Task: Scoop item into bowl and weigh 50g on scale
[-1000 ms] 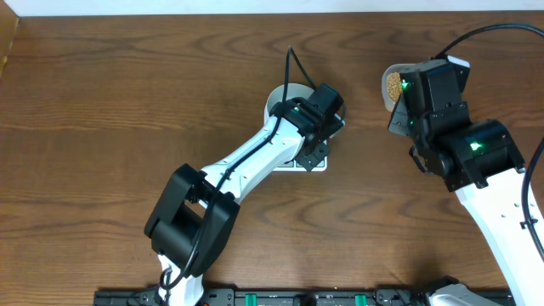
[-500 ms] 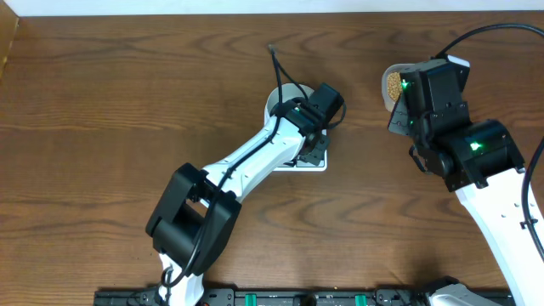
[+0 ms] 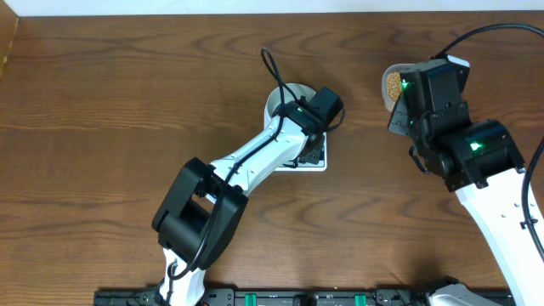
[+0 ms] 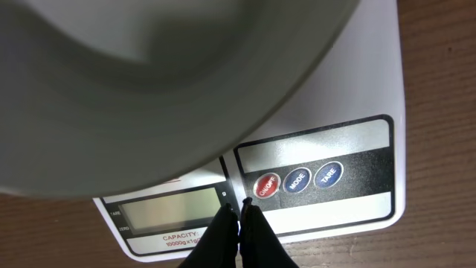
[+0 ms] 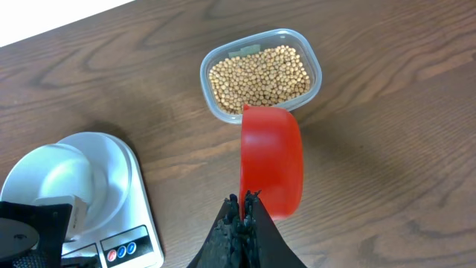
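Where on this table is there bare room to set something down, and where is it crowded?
The table is bare left of the bowl and scale, and in the strip between scale and tub. Crowded under the left arm and right arm.

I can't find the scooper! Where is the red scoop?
In the right wrist view, the red scoop sticks out of the right gripper, just short of the clear tub of beans, right of the scale.

We see a dark brown table [image 3: 127,102] with wavy wood grain. The scale [image 4: 372,89] is white, with a black panel [image 4: 357,160], a grey display [image 4: 171,212], one red button [image 4: 267,185] and two blue buttons [image 4: 328,174]. The bowl [image 4: 149,89] is pale grey. Tan-yellow beans [image 5: 259,74] fill a clear tub [image 5: 314,59]; the scoop [image 5: 271,160] is bright red.
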`<state>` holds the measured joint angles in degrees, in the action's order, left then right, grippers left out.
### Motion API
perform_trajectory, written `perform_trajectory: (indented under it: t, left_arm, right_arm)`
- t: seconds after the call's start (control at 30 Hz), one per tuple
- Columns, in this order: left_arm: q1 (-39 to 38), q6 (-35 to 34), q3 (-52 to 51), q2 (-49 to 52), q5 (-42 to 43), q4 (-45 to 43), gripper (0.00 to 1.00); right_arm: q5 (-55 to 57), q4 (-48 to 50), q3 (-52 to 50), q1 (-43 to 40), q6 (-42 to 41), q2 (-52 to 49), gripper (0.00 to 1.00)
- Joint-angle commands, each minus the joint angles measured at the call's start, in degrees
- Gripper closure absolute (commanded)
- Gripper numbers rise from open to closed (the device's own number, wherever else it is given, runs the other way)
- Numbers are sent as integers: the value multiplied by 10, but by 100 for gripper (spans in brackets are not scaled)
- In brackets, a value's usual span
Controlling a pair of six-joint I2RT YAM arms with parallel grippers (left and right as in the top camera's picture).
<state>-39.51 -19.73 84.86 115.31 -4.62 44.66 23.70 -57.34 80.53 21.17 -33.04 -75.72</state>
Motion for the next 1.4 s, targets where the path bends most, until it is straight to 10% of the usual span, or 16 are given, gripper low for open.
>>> perform_trajectory:
  t: [0.0,1.37]
  left_arm:
    - [-1,-10,-3,4,-10,2,93]
    - [-27,-134,-47,4,-41,-43,93]
  right_arm:
    - [1,1,10,-6,-3,0,99]
    - [-1,10,10,-6,8,0,99]
